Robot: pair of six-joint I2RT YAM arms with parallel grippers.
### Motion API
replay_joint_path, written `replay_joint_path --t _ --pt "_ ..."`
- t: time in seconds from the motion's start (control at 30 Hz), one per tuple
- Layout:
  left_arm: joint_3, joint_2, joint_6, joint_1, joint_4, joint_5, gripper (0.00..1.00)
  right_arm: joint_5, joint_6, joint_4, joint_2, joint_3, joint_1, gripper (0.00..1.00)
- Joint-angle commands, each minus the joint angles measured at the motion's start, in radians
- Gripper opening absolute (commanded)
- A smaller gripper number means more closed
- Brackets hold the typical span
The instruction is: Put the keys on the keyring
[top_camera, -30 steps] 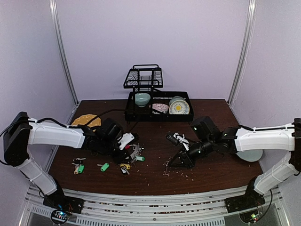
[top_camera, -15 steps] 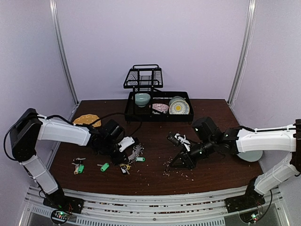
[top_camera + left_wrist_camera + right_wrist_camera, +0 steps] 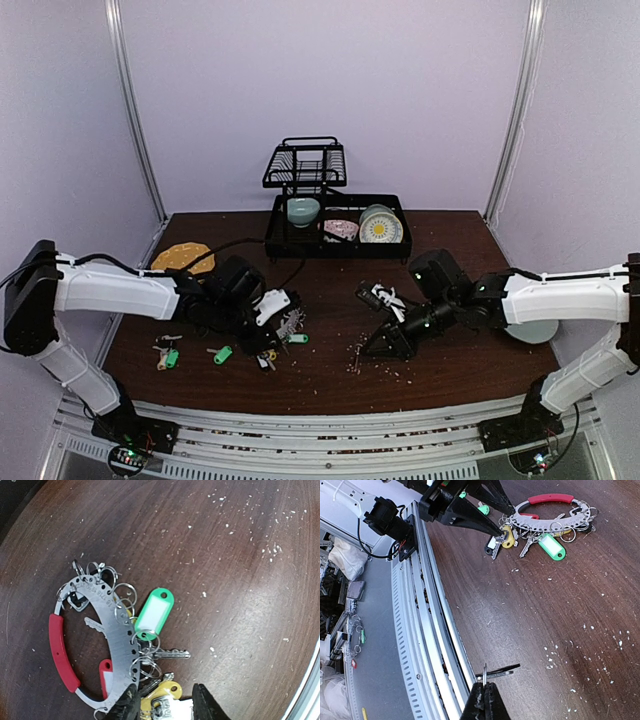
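Note:
The keyring, a metal arc with a red sheath and several keys and tags, lies on the table and also shows in the top view and the right wrist view. A green tag hangs on it. My left gripper is low at its near end, jaws apart on either side of a yellow-tagged key. My right gripper is shut on the small split ring of a bare silver key, held above the table near its front edge.
Loose keys lie left of the keyring: two with green tags and a yellow one. A black dish rack with bowls stands at the back. A yellow mat lies far left. The black-and-white object mid-table is part of my right gripper. The table rail is close.
My left gripper has shifted slightly nearer and to the right over the keyring's end. My right gripper has barely moved and still holds the key.

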Motion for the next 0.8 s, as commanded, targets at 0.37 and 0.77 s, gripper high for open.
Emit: replay_joint_path --t 0.37,0.77 --pt "-0.040 0.081 -0.141 -0.066 0.155 -0.126 0.25 0.013 -0.008 -0.007 -0.006 0.017 0.004 0.00" --pt "-0.024 0.133 -0.142 -0.070 0.137 -0.183 0.23 0.008 -0.014 -0.009 0.005 0.020 0.005 0.00"
